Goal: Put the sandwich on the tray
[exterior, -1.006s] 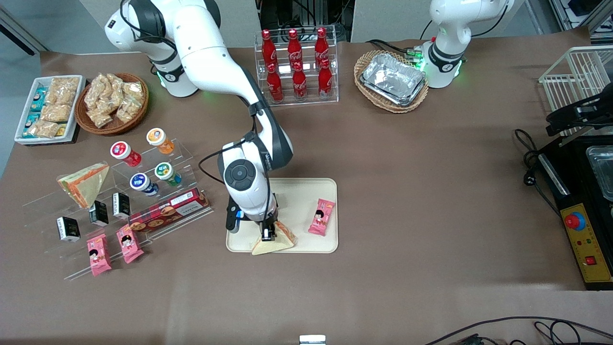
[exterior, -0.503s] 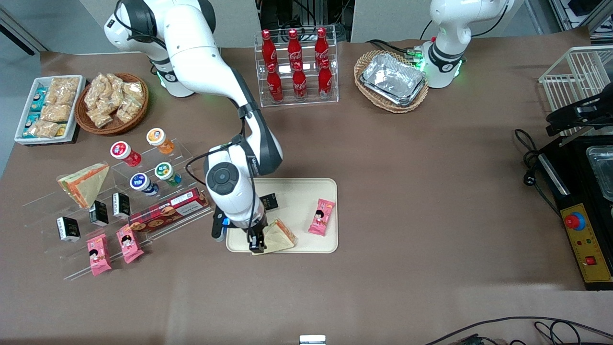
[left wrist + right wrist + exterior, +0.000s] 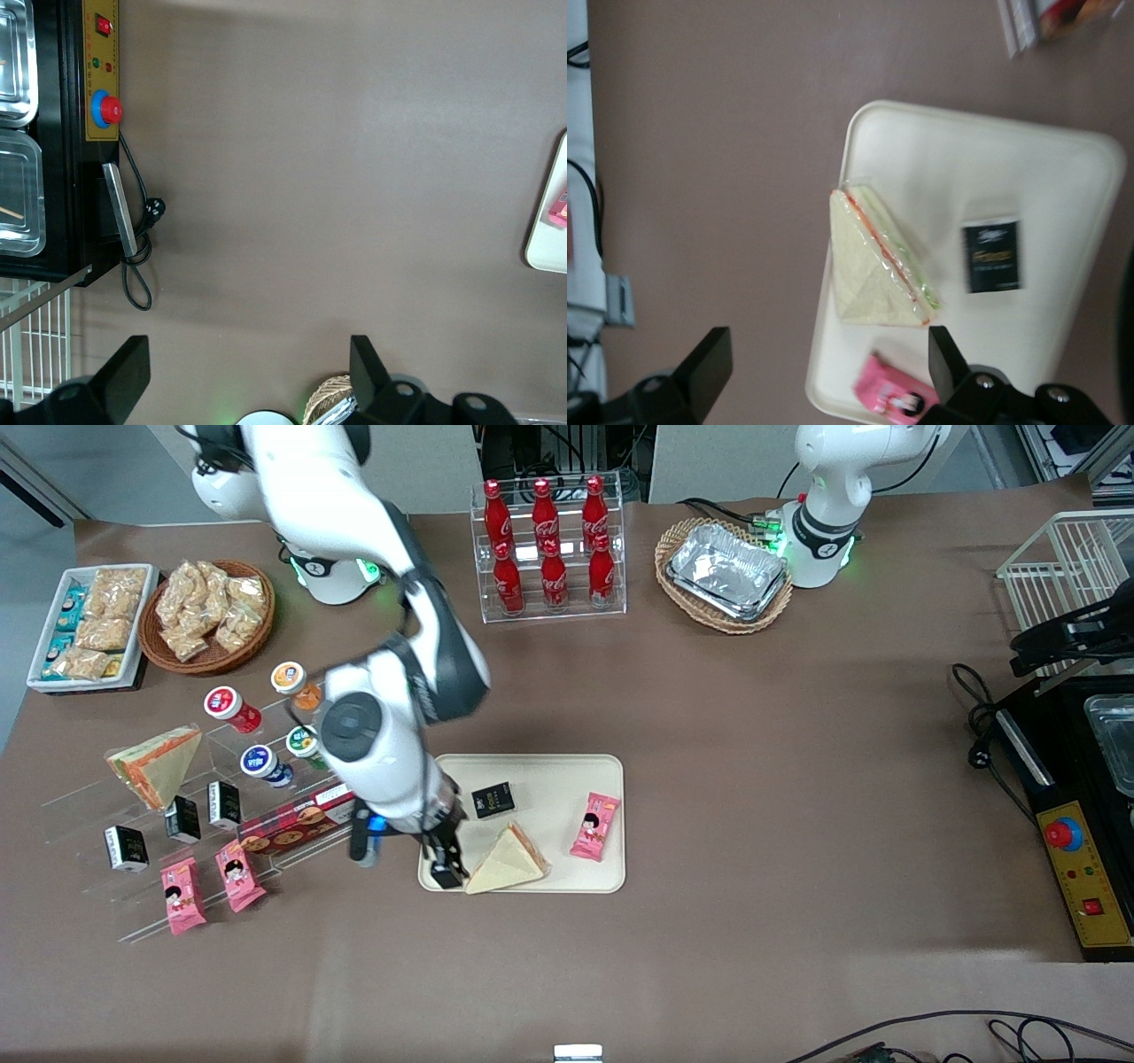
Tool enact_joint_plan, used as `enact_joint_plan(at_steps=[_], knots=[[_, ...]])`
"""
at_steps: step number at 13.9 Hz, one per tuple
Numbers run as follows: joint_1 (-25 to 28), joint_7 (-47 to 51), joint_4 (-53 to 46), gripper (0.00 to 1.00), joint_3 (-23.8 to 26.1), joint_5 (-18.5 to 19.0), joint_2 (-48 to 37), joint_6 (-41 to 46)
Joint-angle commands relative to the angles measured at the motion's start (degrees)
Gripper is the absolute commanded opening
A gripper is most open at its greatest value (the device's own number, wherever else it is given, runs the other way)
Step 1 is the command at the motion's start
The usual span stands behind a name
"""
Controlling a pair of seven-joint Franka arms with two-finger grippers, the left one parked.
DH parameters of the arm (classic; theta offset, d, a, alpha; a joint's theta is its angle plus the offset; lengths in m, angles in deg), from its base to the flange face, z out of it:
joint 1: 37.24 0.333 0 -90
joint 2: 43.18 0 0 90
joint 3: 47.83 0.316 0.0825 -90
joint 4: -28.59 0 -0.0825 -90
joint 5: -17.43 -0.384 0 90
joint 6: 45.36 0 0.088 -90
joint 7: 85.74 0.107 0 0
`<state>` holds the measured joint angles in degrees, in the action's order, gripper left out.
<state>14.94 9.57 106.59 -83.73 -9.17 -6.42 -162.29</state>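
Note:
The sandwich (image 3: 505,861), clear-wrapped with a pale cream face, lies flat on the cream-beige tray (image 3: 540,779). One corner of it reaches the rim nearest the front camera. My right gripper (image 3: 446,865) is open and empty. It hangs above the tray's corner toward the working arm's end, beside the sandwich and apart from it. The right wrist view shows the sandwich (image 3: 873,270) on the tray (image 3: 1045,168), with the gripper (image 3: 828,372) spread wide above them. A black packet (image 3: 493,798) and a pink snack packet (image 3: 595,825) also lie on the tray.
A clear display shelf toward the working arm's end holds a striped-edge sandwich (image 3: 155,766), small cups, a red biscuit box (image 3: 310,815) and pink packets. A cola bottle rack (image 3: 549,545) and a wicker basket of foil trays (image 3: 725,574) stand farther back. A black machine (image 3: 1090,797) is at the parked arm's end.
The gripper has let go of the sandwich, risen and moved toward the working arm's end. The sandwich stays on the tray. The black packet has come into view.

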Motion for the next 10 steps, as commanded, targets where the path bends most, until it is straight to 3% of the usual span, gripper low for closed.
enact_joint_plan(at_steps=[1, 3, 6, 10], knots=[[-4.97, -18.78, 2.07, 0.99, 0.84, 1.37, -9.05, 10.73], [-8.65, -29.43, 1.99, 0.99, 0.66, 1.90, -12.40, 16.53], [-14.19, -47.43, 2.07, 0.99, 0.40, 5.75, -16.62, 24.61], [-18.51, -72.13, 2.42, 0.99, 0.48, 18.57, -20.05, 28.60]])
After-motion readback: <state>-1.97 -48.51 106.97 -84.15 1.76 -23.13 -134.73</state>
